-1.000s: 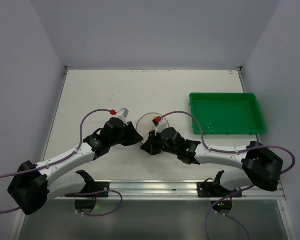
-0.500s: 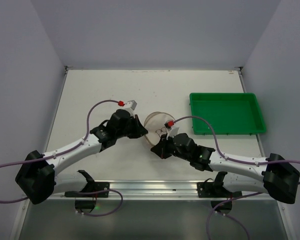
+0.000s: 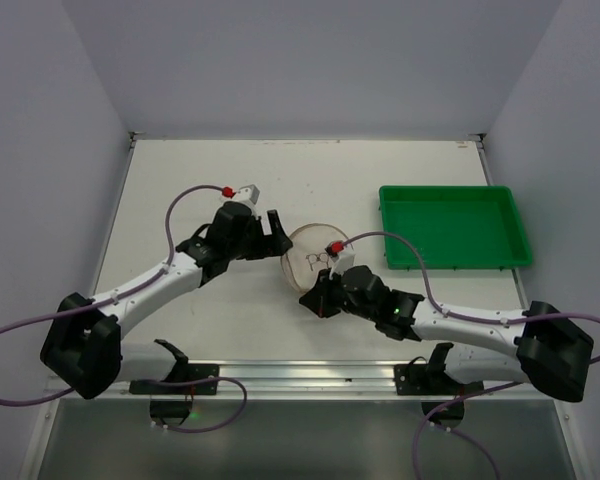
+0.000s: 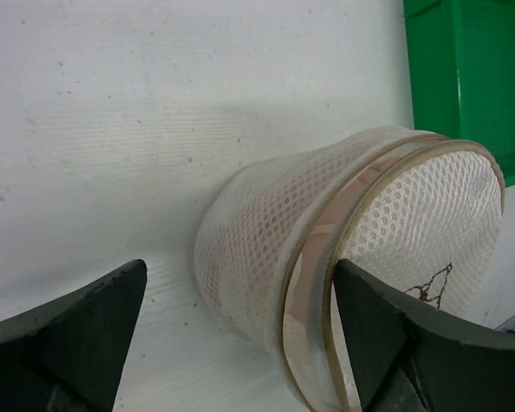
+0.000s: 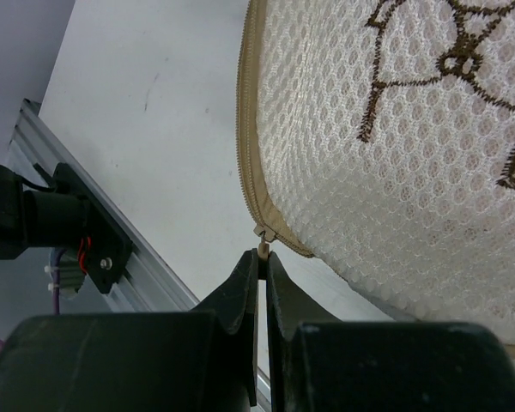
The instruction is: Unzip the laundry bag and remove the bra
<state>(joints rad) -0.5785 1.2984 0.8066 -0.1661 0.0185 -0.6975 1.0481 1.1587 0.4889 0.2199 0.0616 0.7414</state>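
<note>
The laundry bag (image 3: 310, 258), a round white mesh drum with a beige zip rim, lies tilted mid-table with its flat face and black sketch showing. My left gripper (image 3: 271, 238) is open at the bag's left side. In the left wrist view its fingers straddle the bag's (image 4: 266, 215) wall and rim, and the left gripper (image 4: 239, 270) grips nothing. My right gripper (image 3: 316, 296) is at the bag's near edge. In the right wrist view the right gripper (image 5: 263, 256) is shut on the small beige zip pull (image 5: 262, 248) below the mesh face (image 5: 395, 129). The bra is hidden.
A green rectangular tray (image 3: 455, 225) stands to the right of the bag, its corner also showing in the left wrist view (image 4: 468, 77). A metal rail (image 3: 310, 375) runs along the table's near edge, close beneath the right gripper.
The left gripper has opened and let go of the bag's left rim, shifting slightly toward the table's far side. The right gripper keeps its hold on the zip pull and has barely moved.
</note>
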